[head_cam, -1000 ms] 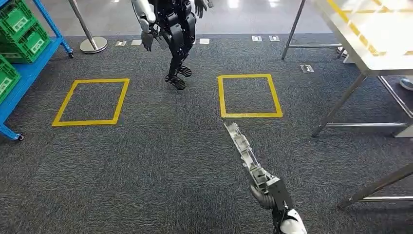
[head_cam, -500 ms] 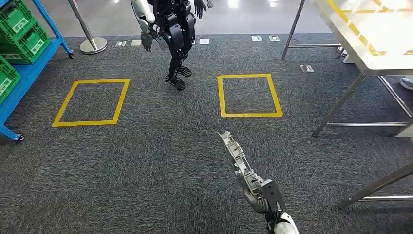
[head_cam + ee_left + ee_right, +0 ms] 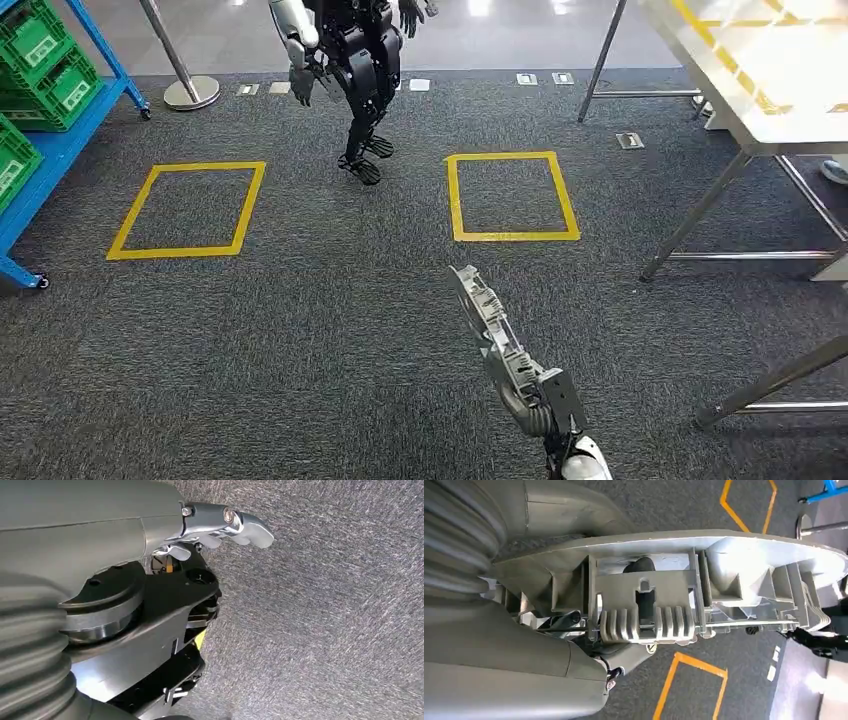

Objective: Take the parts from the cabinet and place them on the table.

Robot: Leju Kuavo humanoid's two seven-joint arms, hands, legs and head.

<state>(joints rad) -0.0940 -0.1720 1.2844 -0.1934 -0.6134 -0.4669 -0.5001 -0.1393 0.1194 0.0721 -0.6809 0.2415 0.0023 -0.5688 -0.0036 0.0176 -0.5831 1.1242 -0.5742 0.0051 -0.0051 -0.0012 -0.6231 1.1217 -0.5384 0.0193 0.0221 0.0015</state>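
The right robot hand (image 3: pixel 540 405) grips one end of a long, ribbed, silver-grey cast-metal part (image 3: pixel 487 318), its fingers closed on the near end low in the head view. The part juts forward and slightly left from the hand, held in the air above the dark grey carpet floor (image 3: pixel 300 340). In the right wrist view the part (image 3: pixel 684 600) lies across the hand (image 3: pixel 524 670), its ribs and pockets facing the camera, with a dark fingertip (image 3: pixel 640 566) showing through an opening.

The left robot hand (image 3: pixel 150 610) hangs over the carpet with nothing in it; a silver thumb (image 3: pixel 230 522) sticks out, but whether its fingers are spread or curled cannot be told.

The shiny steel bench (image 3: pixel 760 70) with yellow tape lines stands ahead to the right, well apart from the part. Two yellow tape squares (image 3: pixel 510 196) mark the carpet. A blue shelving rack (image 3: pixel 60 150) carrying green plastic crates (image 3: pixel 45 60) stands at far left. Another humanoid robot (image 3: pixel 355 70) stands beyond the squares.
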